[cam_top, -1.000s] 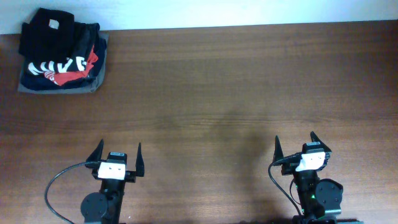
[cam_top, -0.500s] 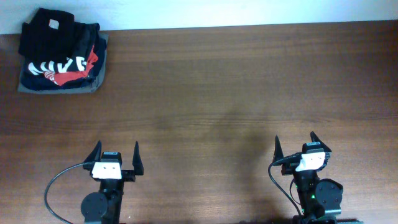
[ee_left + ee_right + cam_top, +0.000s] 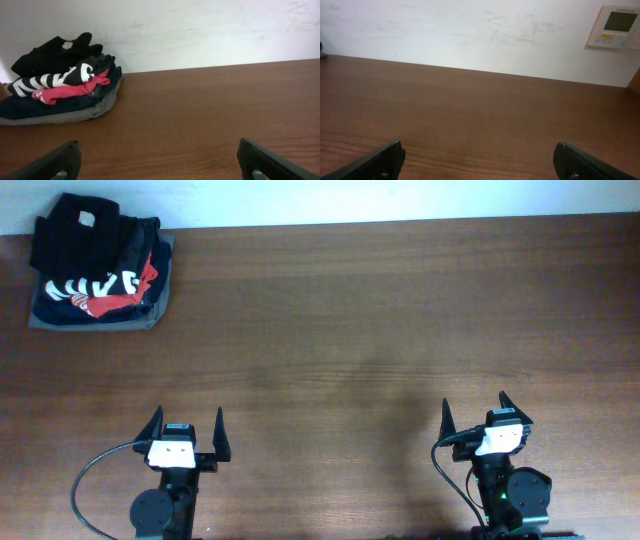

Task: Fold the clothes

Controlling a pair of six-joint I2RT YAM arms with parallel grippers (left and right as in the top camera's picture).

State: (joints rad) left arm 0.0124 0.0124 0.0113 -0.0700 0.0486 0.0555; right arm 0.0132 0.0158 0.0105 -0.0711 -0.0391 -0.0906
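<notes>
Left fingers (image 3: 222,438) and right fingers (image 3: 446,426) gape empty, so we pluck just the clothes (image 3: 65,240), seemingly topmost, from the table's (image 3: 350,310) far-left corner.

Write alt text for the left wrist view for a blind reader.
A plain black garment tops a pile, over a lettered top and grey garment, at the far left of the wooden table. The left gripper stands open.

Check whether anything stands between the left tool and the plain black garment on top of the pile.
Nothing visible does. The left tool, open, faces bare table all the way to the pile in the far left corner, where the plain black garment lies on top, uncovered.
</notes>
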